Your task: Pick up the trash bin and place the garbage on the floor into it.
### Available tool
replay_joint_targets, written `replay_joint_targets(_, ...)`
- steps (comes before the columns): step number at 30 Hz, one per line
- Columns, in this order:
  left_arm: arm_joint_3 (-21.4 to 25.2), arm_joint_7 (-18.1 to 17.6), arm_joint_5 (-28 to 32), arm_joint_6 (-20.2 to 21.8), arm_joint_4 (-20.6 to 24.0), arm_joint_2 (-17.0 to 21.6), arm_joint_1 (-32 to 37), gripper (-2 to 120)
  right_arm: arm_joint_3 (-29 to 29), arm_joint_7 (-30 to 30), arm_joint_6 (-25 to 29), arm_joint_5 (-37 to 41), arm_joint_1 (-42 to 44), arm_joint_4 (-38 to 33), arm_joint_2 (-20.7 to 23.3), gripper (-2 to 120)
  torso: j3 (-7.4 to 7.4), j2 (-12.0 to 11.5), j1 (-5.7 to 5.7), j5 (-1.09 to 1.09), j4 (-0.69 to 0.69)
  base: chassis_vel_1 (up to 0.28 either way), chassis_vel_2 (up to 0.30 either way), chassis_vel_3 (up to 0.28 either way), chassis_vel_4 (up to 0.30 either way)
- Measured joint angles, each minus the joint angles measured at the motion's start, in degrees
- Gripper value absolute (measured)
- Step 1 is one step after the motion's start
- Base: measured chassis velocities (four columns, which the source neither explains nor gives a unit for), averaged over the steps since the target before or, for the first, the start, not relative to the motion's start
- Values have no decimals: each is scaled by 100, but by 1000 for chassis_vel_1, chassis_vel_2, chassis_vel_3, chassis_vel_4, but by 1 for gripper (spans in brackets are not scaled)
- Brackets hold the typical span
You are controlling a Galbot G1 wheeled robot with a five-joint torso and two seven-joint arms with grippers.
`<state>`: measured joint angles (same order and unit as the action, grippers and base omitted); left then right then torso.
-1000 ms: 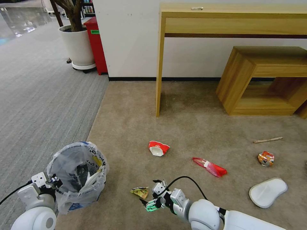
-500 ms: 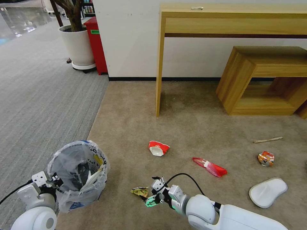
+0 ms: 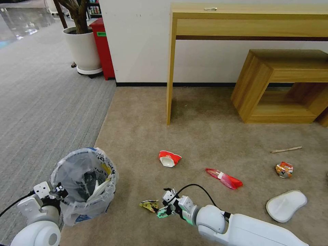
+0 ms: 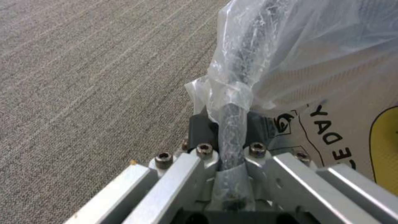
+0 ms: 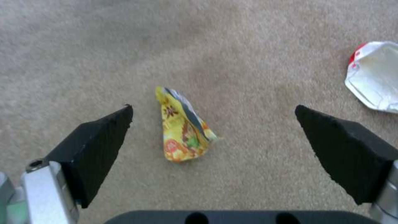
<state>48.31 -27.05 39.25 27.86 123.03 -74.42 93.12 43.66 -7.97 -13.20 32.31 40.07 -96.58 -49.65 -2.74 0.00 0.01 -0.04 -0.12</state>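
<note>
Head view: the trash bin [image 3: 83, 186], lined with a clear printed bag, is held at its near rim by the left gripper [image 3: 58, 191]. Right of the bin, the right gripper [image 3: 163, 206] sits low over the carpet [image 3: 191, 136], just beside a yellow wrapper [image 3: 149, 205]; a crushed red cup [image 3: 169, 158] lies beyond the bin's right side.

Left wrist view: the left gripper [image 4: 230, 130] is pinched on the bin rim through the bag.

Right wrist view: the right gripper's fingers [image 5: 97, 143] are spread wide, the yellow wrapper [image 5: 182, 126] lying between them, untouched.
</note>
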Motion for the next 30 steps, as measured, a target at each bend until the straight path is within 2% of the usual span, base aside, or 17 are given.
replay_joint_targets(30,87,-1,-6,-6,174,-126,118,0,392,165,360,-137,-257,1085,-439,95,0,0,0,0,0,0,0,0,0)
